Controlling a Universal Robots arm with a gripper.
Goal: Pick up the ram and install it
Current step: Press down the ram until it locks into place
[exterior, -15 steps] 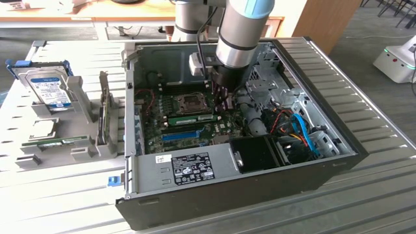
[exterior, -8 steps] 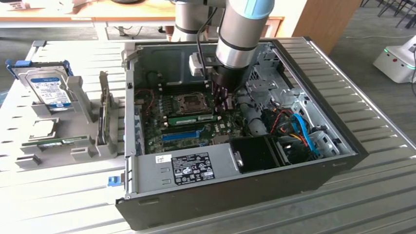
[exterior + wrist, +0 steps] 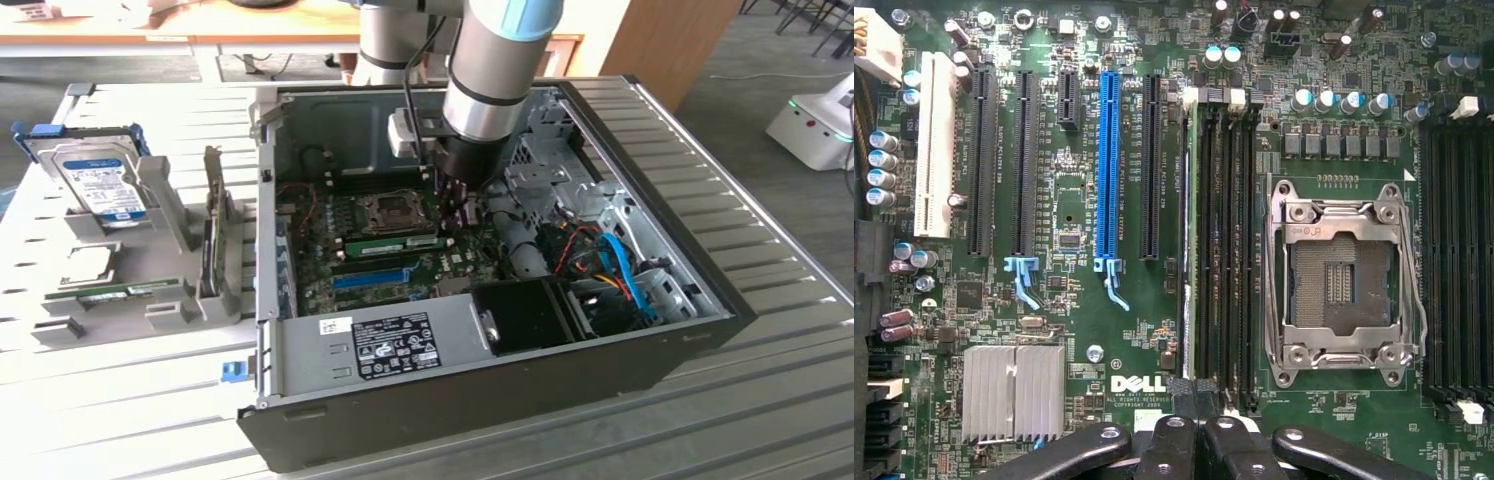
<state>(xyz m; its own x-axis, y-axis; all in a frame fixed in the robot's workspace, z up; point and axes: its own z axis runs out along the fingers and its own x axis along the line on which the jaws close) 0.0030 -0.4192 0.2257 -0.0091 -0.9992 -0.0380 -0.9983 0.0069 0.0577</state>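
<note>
The ram point(image 3: 400, 243) is a thin green stick sitting edge-up in a memory slot of the motherboard point(image 3: 350, 262), beside the CPU socket point(image 3: 395, 209) inside the open computer case. In the wrist view the ram point(image 3: 1190, 250) shows as a narrow strip running along the slot next to the black empty slots. My gripper point(image 3: 462, 212) hangs inside the case over one end of the ram. In the wrist view my gripper point(image 3: 1194, 402) is shut, its fingertips together right above that end. I cannot tell whether they touch the stick.
Outside the case, at the exterior view's left, a grey rack point(image 3: 174, 310) holds another green stick point(image 3: 127, 292), an upright expansion card point(image 3: 214, 225) and a hard drive point(image 3: 100, 185). Blue and orange cables point(image 3: 621, 275) and a black fan shroud point(image 3: 527, 315) crowd the case's near right.
</note>
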